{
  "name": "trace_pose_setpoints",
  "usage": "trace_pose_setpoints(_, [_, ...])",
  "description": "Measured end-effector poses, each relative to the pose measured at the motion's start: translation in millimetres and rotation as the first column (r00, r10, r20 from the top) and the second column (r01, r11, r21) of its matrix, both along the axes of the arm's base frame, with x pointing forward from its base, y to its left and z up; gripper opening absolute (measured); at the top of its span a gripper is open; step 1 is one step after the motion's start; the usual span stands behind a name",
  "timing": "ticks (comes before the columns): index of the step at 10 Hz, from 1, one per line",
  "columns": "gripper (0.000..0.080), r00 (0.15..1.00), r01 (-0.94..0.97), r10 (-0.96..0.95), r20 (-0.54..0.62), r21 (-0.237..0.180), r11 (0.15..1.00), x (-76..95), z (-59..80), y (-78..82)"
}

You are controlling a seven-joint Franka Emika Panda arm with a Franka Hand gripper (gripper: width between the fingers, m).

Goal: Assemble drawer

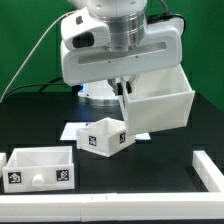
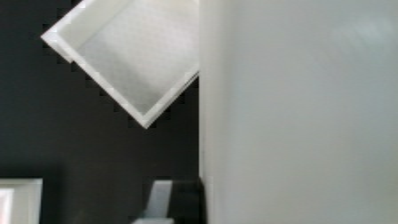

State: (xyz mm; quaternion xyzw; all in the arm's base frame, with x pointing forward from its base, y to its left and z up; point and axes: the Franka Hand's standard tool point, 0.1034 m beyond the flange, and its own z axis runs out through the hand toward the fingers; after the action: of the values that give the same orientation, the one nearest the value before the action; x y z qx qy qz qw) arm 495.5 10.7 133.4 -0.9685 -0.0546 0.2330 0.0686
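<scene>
Along the front edge, a white rail [image 1: 100, 212]; just behind, by the front corner on the exterior view's left, a shallow tray [image 1: 40, 167] with knob; mid-bench, a second tray [image 1: 103, 135] turned cornerwise; farther back, toward the edge on the exterior view's right, the large casing [image 1: 160, 108], tilted; at its rim the gripper [image 1: 126, 90], clenched on it.

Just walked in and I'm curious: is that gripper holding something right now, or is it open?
Gripper: closed, apparently gripping one wall of the large casing, which is tilted.
</scene>
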Motion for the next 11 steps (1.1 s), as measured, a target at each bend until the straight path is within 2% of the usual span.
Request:
trace_pose_setpoints(1, [0.0068,0.991,0.003,-0.004,-0.137,-0.012,1.000,-1.0,4.6,1.0])
trace_pose_setpoints(3, [0.0068,0.948,-0.024,0.017,-0.319,-0.016,1.000,20.4,-2.6,-0.1])
trace_pose_setpoints(4, [0.0068,0.938,-0.021,0.013,-0.346,-0.021,1.000,28.6,-11.0,-4.8])
trace_pose_setpoints(6, [0.0068,0.877,-0.031,0.020,-0.479,-0.014,0.999,21.0,-16.1,-5.1])
trace_pose_setpoints(8, [0.0068,0.881,-0.033,0.022,-0.473,-0.015,0.999,26.7,-20.8,-4.8])
trace_pose_setpoints(10, [0.0068,0.843,-0.002,-0.044,-0.537,-0.084,0.996,24.2,-24.1,-6.0])
trace_pose_setpoints(11, [0.0068,0.814,0.039,-0.122,-0.568,-0.157,0.987,28.3,-36.3,-11.5])
